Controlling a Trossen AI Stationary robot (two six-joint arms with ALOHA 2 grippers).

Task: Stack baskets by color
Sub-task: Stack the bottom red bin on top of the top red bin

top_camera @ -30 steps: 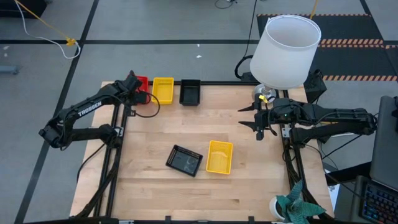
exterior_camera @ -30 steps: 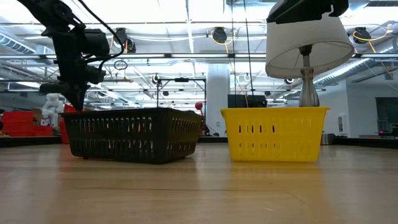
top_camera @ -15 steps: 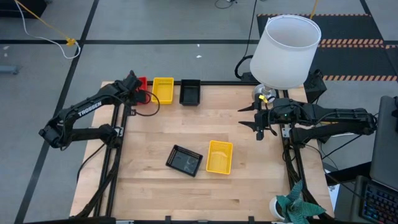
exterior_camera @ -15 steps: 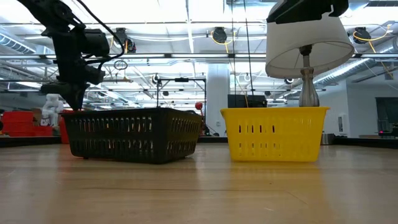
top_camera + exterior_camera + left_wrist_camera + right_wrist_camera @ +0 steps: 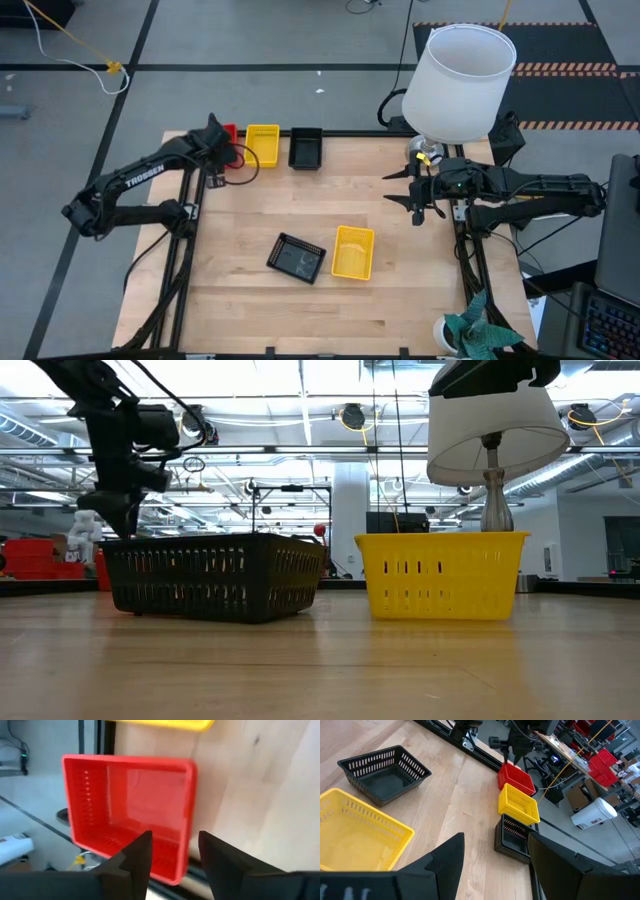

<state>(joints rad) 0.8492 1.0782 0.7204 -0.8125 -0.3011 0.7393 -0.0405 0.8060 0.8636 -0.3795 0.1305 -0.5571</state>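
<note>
**Q:** Upper left of the high view, at the table's far edge — why did you have the left gripper (image 5: 222,150) parked there?

**A:** You had it over the red basket stack (image 5: 230,135), first in a row with the yellow stack (image 5: 263,143) and the black stack (image 5: 305,146). In the left wrist view the fingers (image 5: 137,851) stood apart, straddling the near rim of the red basket (image 5: 131,814) and clamping nothing. My reading: a red basket had been set down, nested so colours stay sorted.

**Q:** And the right gripper (image 5: 417,188)?

**A:** It waited at the right of the frame, below the white lampshade (image 5: 458,80), jaws partly open and empty, its camera looking across the table.

**Q:** What was left for you?

**A:** Two loose baskets at lower centre: a black basket (image 5: 297,257), skewed, just beside a yellow basket (image 5: 352,251). Whether they touched, I could not tell. Each probably belonged on its matching stack in the far row. How many baskets each stack held could not be counted.
</note>
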